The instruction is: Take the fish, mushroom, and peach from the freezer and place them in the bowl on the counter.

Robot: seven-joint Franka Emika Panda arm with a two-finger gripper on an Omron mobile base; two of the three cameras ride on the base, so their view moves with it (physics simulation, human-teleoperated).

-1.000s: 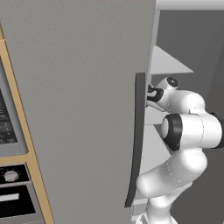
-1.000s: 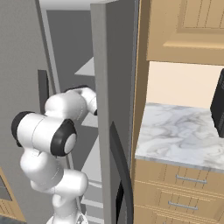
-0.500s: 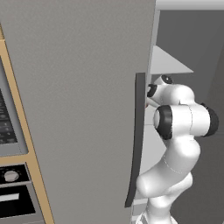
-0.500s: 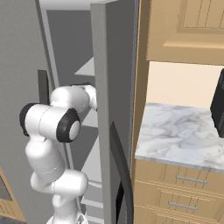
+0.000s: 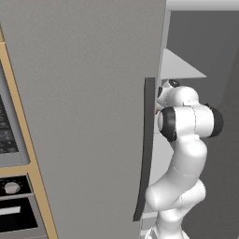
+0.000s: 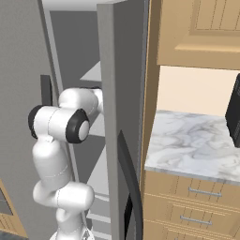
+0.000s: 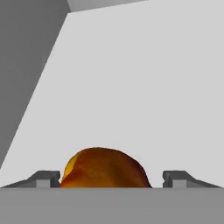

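No words, numbers or signs to read anywhere. Some small marks on the dark oven panel (image 5: 7, 140) at the left edge of the left base view, but too blurry to make out. No label on the grey freezer (image 5: 84, 93) door, none on the marble counter (image 6: 187, 145), none on the wooden drawers (image 6: 187, 206) under it.
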